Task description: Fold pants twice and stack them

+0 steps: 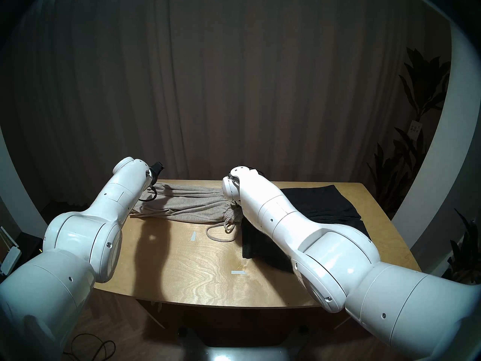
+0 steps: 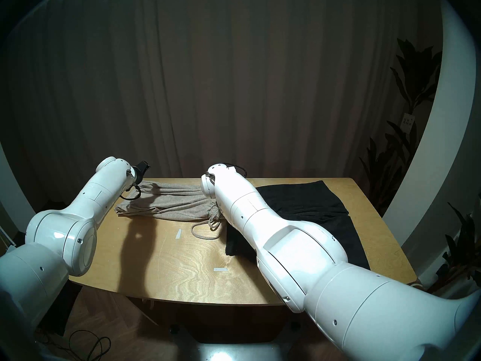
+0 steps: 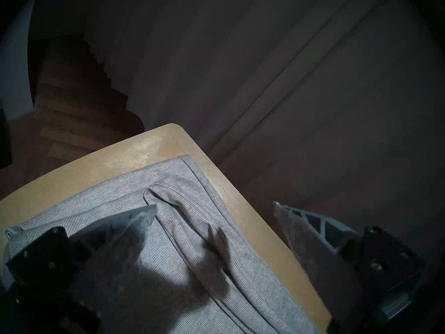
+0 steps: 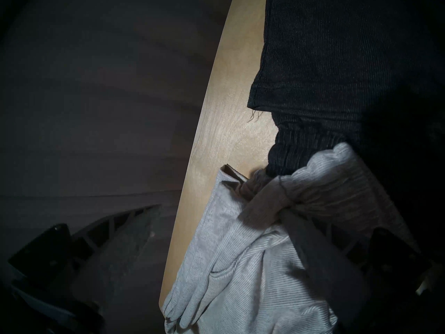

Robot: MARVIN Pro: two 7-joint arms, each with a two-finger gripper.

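White arm segments fill the foreground of both head views, left arm (image 1: pixel 78 230) and right arm (image 1: pixel 312 243) reaching forward over a light plywood table (image 1: pixel 197 269). Tabletop has visible wood grain, rounded corners, two small pale tape marks (image 1: pixel 193 236) on the bare front area, and a dark arm shadow across the left half. Grey pants (image 1: pixel 182 204) lie folded lengthwise along the far left part of the table, elastic waistband bunched toward the centre, pale drawstring (image 1: pixel 220 232) looped loose on the wood in front. Black pants (image 1: pixel 322 206) lie spread flat on the right half, their waistband touching the grey waistband in the right wrist view.

Left gripper (image 3: pixel 214 208) spread wide, one finger over the grey leg hems near the table's far left corner, the other out past the table edge; nothing held. Right gripper (image 4: pixel 221 208) also wide apart, one finger off the table's far edge, the other lying against the grey waistband fabric, not clamping it.

Room: dim, brown pleated curtain (image 1: pixel 234 79) behind the table, wooden floor, dark leafy plant (image 1: pixel 421 97) at right with a small tag, black cable (image 1: pixel 91 350) on the floor front left.
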